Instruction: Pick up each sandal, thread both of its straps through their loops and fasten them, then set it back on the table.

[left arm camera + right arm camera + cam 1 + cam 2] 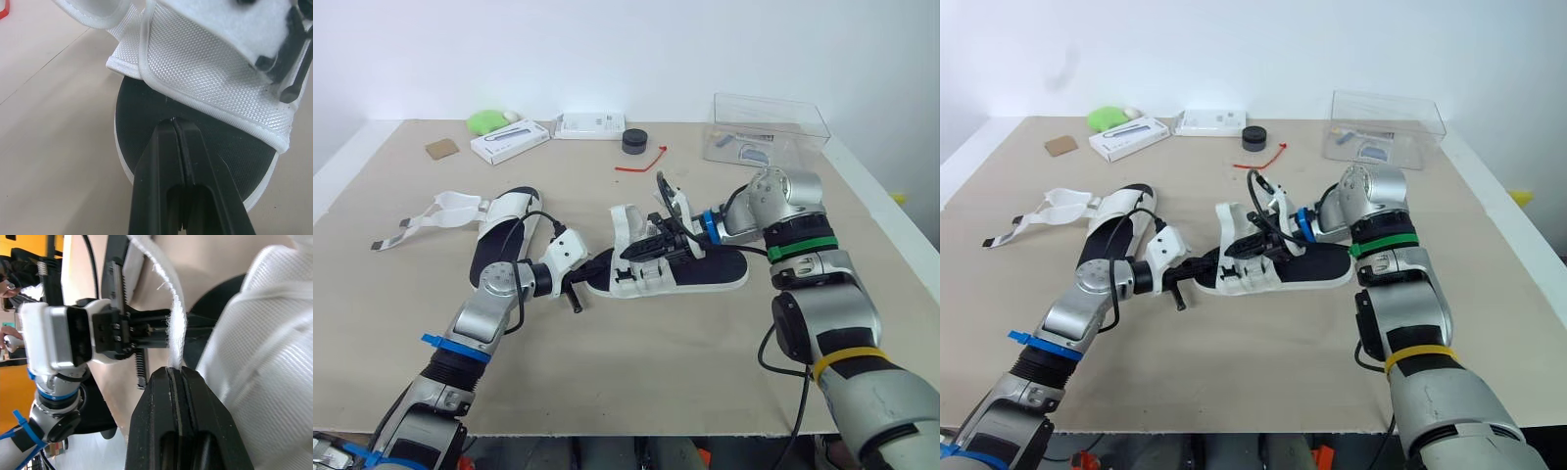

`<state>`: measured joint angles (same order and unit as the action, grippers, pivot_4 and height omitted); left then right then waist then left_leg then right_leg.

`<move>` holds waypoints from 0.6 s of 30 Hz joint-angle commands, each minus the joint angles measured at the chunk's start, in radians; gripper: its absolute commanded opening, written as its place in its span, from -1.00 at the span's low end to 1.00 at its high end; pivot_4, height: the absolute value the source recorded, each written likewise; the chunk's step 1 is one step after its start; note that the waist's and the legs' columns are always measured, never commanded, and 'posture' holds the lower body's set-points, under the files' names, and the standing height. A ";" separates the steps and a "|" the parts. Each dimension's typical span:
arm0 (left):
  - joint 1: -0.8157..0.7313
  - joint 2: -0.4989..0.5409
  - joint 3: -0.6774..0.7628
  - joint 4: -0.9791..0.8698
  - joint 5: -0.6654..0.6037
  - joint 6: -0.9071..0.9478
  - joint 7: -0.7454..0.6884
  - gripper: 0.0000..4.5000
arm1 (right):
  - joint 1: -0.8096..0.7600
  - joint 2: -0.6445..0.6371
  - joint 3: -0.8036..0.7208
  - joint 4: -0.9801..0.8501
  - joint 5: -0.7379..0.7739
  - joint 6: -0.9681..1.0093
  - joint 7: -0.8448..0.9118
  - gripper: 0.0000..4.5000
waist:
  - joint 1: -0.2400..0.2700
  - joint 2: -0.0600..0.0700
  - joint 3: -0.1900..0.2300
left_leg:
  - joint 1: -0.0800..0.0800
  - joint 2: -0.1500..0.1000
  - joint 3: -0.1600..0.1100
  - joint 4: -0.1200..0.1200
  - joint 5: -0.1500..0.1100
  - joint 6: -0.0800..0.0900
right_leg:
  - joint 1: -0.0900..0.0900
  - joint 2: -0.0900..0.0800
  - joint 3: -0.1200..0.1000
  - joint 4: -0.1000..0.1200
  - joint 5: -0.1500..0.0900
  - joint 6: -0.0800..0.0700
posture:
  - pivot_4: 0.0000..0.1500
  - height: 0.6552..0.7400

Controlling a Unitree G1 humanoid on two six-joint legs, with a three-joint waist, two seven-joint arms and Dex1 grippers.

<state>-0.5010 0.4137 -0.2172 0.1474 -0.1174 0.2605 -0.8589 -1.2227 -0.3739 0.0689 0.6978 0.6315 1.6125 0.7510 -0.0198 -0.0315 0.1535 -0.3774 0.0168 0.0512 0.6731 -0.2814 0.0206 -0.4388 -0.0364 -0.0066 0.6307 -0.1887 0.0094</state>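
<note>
Through the head camera, a sandal (705,269) with a black sole and white uppers lay flat near the middle of the tan bench (656,362), lengthwise across it. The left claw (604,265) pointed in from the robot's left and touched the sandal's nearer end. The right claw (632,252) pointed in from the opposite side, above the sole and in among the white uppers. The other sandal (504,235) lay apart to the left, with its loose straps (445,211) spread out over the bench. Toward the far edge sat a green object (489,121), a white box (509,140), a second white box (590,125), a black round object (634,141), a red tie (641,162), a clear plastic box (766,129) and a brown square (440,149).

Through the left wrist camera, the left claw was clenched, its two black fingers pressed flat to each other. Their tips lay against the black footbed at the sandal's rounded end, just beside the edge of the white mesh upper (210,73).

Through the right wrist camera, the right claw was clenched on a thin white strap (172,313) with a frayed edge, which rose from between its fingertips. The woven upper bulged just beside it. Beyond the strap, the left claw's black fingers pointed at the black sole.
</note>
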 commanded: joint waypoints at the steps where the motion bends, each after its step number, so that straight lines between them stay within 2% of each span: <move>1: 0.043 0.000 -0.062 0.052 0.040 0.037 -0.019 -1.00 | -0.004 -0.016 -0.004 -0.042 0.017 0.002 -0.003 -0.98 | 0.000 0.000 0.000 | 0.000 0.000 0.000 0.000 0.000 0.000 | 0.000 0.000 0.000 0.000 0.000 0.000 | 1.00 1.00; 9: 0.045 -0.002 -0.062 0.051 0.039 0.039 -0.018 -1.00 | 0.024 -0.025 0.000 -0.072 -0.015 -0.005 -0.021 -0.98 | 0.000 0.000 0.000 | 0.000 0.000 0.000 0.000 0.000 0.000 | 0.000 0.000 0.000 0.000 0.000 0.000 | 1.00 1.00; 18: 0.046 -0.002 -0.058 0.050 0.037 0.039 -0.016 -1.00 | 0.107 -0.052 0.105 -0.162 -0.084 -0.139 0.003 -0.98 | 0.000 0.000 0.000 | 0.000 -0.001 0.000 0.000 0.000 0.000 | 0.000 -0.001 0.000 0.000 0.000 0.001 | 1.00 1.00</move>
<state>-0.5002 0.4111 -0.2180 0.1474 -0.1168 0.2605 -0.8582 -1.1304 -0.4073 0.1528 0.5611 0.5735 1.4903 0.7536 -0.0198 -0.0313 0.1532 -0.3771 0.0158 0.0511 0.6731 -0.2815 0.0207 -0.4385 -0.0371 -0.0068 0.6306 -0.1891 0.0108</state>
